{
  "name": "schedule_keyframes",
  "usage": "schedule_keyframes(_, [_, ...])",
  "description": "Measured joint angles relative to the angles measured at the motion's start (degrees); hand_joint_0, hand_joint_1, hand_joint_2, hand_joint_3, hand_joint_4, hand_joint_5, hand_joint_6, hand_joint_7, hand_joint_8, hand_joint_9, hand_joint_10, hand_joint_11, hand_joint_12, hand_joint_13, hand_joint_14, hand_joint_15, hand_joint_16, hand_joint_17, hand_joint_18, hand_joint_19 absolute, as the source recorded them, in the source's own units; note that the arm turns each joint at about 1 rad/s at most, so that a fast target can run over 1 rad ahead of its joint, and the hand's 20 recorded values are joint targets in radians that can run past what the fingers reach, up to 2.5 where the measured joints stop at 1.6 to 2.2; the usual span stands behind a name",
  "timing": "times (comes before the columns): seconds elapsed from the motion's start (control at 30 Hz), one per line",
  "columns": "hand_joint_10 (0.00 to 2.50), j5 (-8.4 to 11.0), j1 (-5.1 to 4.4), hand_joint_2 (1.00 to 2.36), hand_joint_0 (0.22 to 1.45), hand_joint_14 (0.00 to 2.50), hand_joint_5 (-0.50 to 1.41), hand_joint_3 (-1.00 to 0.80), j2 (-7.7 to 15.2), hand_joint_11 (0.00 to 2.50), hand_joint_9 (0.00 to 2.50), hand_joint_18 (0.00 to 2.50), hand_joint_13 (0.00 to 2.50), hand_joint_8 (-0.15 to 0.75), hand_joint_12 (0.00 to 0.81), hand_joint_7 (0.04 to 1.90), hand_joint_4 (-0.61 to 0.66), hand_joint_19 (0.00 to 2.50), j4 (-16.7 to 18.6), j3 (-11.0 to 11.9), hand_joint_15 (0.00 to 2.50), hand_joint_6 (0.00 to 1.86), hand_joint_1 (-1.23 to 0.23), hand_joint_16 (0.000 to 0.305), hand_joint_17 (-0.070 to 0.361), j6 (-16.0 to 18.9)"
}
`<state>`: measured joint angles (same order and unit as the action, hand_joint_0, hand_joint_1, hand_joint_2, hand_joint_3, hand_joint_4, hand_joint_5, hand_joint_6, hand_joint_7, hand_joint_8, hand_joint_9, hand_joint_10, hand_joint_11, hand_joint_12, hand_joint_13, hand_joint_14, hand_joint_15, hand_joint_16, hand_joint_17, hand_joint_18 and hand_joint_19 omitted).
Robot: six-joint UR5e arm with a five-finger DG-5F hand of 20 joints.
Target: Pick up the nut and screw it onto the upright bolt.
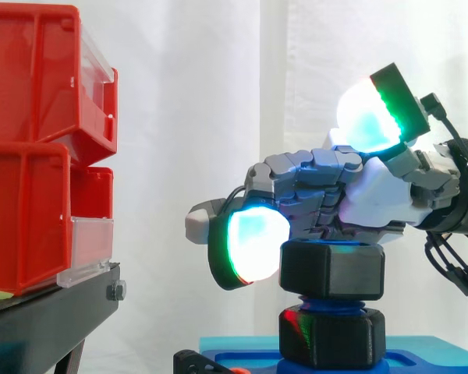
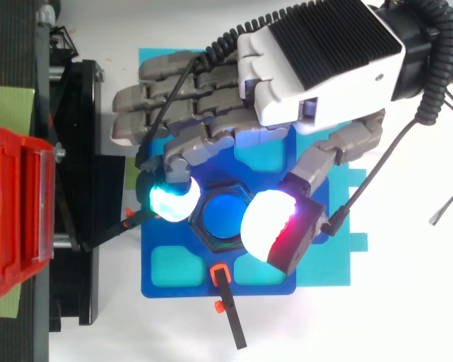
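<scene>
A black hex nut (image 1: 332,269) sits on the blue threaded upright bolt (image 2: 225,214), above a second black hex piece (image 1: 332,336) at the bolt's foot. The bolt stands in a blue base plate (image 2: 166,265). My hand (image 1: 374,195) hovers just over the nut, its fingers stretched out level to the left. One finger bends down, and its cyan pad (image 2: 170,200) rests against the nut's left side. The thumb pad (image 1: 368,117) is lifted well above the nut and touches nothing. In the top view the nut (image 2: 211,238) rings the bolt, partly under the thumb.
Stacked red bins (image 1: 31,148) stand on a black stand (image 1: 51,312) to the left, close to the outstretched fingers. A black tool with an orange collar (image 2: 230,317) lies at the plate's near edge. A cyan sheet (image 2: 347,226) lies under the plate.
</scene>
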<state>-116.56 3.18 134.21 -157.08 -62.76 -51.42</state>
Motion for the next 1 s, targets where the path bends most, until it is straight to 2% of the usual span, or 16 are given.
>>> schedule_keyframes(0.1, [0.00,-0.05,0.12,1.00,0.48,0.00,-0.08,-0.50,0.00,0.00,0.37,0.00,0.20,0.255,0.289,1.41,0.20,0.00,0.63,0.00,0.00,0.51,-0.07,0.032,0.071,0.00])
schedule_keyframes(0.23, [0.00,-0.26,0.34,1.00,0.49,0.00,-0.05,-0.50,0.00,0.00,0.56,0.00,0.29,0.259,0.270,1.34,0.17,0.00,1.75,0.00,0.00,0.62,-0.12,0.027,0.061,0.00])
schedule_keyframes(0.43, [0.00,-1.32,1.03,1.00,0.50,0.00,-0.02,-0.50,0.00,0.00,0.73,0.00,0.40,0.256,0.253,1.32,0.13,0.00,2.34,0.00,0.00,0.64,-0.17,0.024,0.053,0.01])
schedule_keyframes(0.63, [0.00,-2.47,1.55,1.00,0.52,0.00,0.00,-0.50,-0.03,0.00,1.03,0.17,0.63,0.252,0.227,1.28,0.11,0.00,2.39,0.01,0.00,0.66,-0.21,0.018,0.040,0.08])
schedule_keyframes(1.0, [0.00,-2.83,1.73,1.00,0.52,0.00,0.06,-0.50,-0.06,0.04,1.59,0.65,1.06,0.210,0.171,1.25,0.07,0.00,2.37,0.54,0.03,0.66,-0.26,0.009,0.021,0.12])
